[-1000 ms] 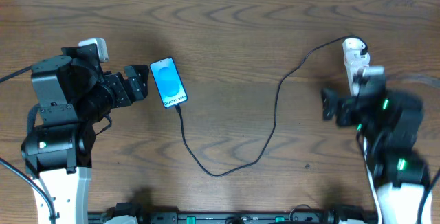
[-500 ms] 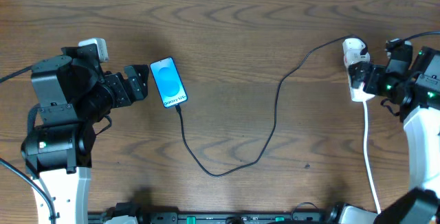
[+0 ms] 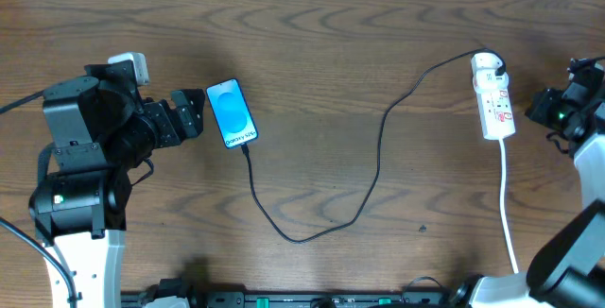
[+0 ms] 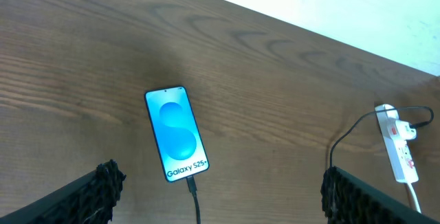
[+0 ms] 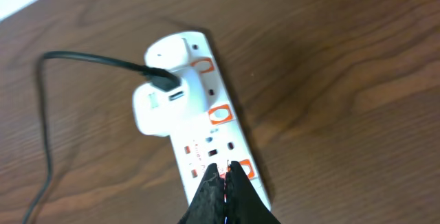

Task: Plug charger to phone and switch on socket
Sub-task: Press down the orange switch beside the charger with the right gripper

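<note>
The phone (image 3: 233,112) lies screen up at the left, its blue screen (image 4: 176,133) lit. The charger (image 3: 304,237), a thin black cable, has its tip in the phone's lower end (image 4: 192,183). It loops across the table to the white plug head (image 5: 163,90) on the socket (image 3: 493,100). My left gripper (image 3: 193,115) stands wide open just left of the phone, holding nothing. My right gripper (image 5: 224,167) is shut and empty, its tips in front of a red-marked switch on the socket (image 5: 206,124). Seen from overhead it sits just right of the strip.
The strip's white cord (image 3: 509,213) runs down toward the table's front edge at the right. A white wall borders the table's far edge (image 4: 289,4). A black rail (image 3: 302,299) lies along the front edge.
My right arm came in over the strip, then drew back to the right, and its jaws closed from wide open. The left arm, phone and cable have not moved.
</note>
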Controlling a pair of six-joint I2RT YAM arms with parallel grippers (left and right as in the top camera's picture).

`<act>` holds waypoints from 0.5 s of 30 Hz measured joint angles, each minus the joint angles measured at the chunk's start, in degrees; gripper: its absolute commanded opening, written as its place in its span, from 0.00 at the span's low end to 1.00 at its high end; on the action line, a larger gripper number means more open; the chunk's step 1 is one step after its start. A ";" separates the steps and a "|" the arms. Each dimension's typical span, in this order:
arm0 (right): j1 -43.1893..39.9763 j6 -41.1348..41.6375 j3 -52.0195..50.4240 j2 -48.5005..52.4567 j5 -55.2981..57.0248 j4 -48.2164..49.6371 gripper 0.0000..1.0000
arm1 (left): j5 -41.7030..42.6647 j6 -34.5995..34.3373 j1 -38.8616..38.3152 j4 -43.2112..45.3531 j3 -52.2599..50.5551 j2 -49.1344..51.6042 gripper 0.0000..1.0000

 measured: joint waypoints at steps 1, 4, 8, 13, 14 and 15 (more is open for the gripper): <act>-0.07 0.26 0.96 1.73 -0.20 -0.04 0.01 | 0.00 0.00 0.00 -0.02 0.00 0.00 0.94; -0.13 1.01 4.48 6.54 -1.53 0.04 0.01 | 0.00 0.00 0.00 -0.04 0.00 0.00 0.94; -0.13 2.60 9.51 12.26 -3.10 0.15 0.01 | 0.00 0.00 0.00 0.00 0.00 0.00 0.94; 0.42 3.30 11.58 15.65 -3.98 1.66 0.01 | 0.00 0.00 0.00 0.00 0.00 0.00 0.94; 0.90 3.48 11.76 16.50 -4.13 2.43 0.01 | 0.00 0.00 0.00 0.00 0.00 0.00 0.94; 1.40 3.58 11.85 17.18 -4.15 2.91 0.01 | 0.00 0.00 0.00 -0.02 0.00 0.00 0.94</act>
